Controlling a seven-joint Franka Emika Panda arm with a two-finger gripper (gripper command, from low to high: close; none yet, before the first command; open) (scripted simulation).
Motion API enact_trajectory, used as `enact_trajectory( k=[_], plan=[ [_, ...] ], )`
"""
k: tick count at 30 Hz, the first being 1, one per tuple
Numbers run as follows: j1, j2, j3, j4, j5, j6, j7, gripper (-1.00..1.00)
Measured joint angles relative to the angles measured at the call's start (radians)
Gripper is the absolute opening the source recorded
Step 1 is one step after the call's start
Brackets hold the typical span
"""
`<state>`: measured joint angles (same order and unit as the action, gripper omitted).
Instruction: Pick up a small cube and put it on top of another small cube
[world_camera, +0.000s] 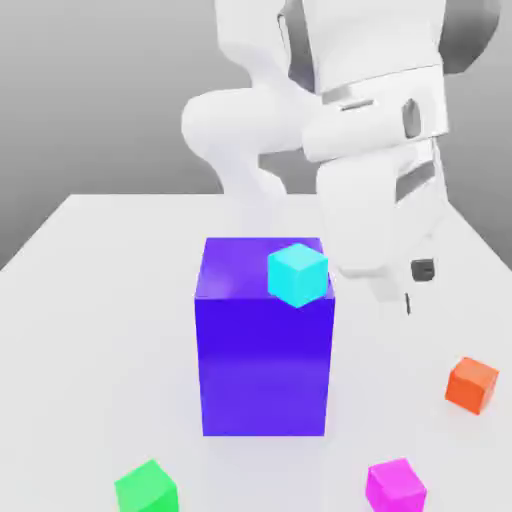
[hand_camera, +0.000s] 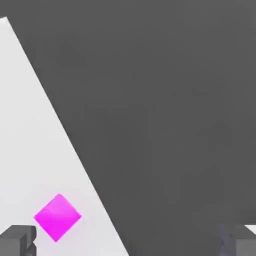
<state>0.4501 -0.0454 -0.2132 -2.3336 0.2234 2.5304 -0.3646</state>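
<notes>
White table (world_camera: 90, 300) with a large blue block (world_camera: 264, 350) at centre; a cyan cube (world_camera: 298, 273) sits on the block's top at its 3 o'clock corner. In the exterior view, taking the block as dial centre, the magenta cube (world_camera: 396, 485) lies on the table at about 4 o'clock, the green cube (world_camera: 146, 488) at about 7 o'clock, and an orange cube (world_camera: 471, 384) near 3 o'clock; all three stand well apart from one another. The white arm (world_camera: 330, 110) reaches down behind the block towards 2 o'clock, its gripper (world_camera: 415, 285) above the table, holding nothing. Hand view: magenta cube (hand_camera: 57, 217) on the table near its edge, with the two dark fingers (hand_camera: 17, 240) spread wide apart, fully open
</notes>
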Motion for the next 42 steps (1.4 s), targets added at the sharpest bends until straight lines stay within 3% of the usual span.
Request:
enact_trajectory(
  k=[7,14,18,19,25,30,39,42],
  plan=[
    [0.023,0.188,0.030,-0.012,-0.002,0.068,-0.263,0.00],
    [0.032,0.364,0.060,-0.024,-0.096,0.150,-0.449,0.00],
    [0.007,0.504,0.095,0.002,-0.076,0.255,-0.490,0.00],
    [0.002,0.530,0.102,0.008,-0.069,0.274,-0.496,-1.00],
    [0.000,0.542,0.104,0.010,-0.064,0.281,-0.500,-1.00],
    [0.027,0.403,0.069,-0.020,-0.106,0.174,-0.469,-1.00],
    [-0.137,0.284,-0.190,-0.041,-0.056,0.054,-0.208,-1.00],
    [-0.212,0.341,-0.222,-0.026,0.023,0.086,-0.181,-1.00]
  ],
)
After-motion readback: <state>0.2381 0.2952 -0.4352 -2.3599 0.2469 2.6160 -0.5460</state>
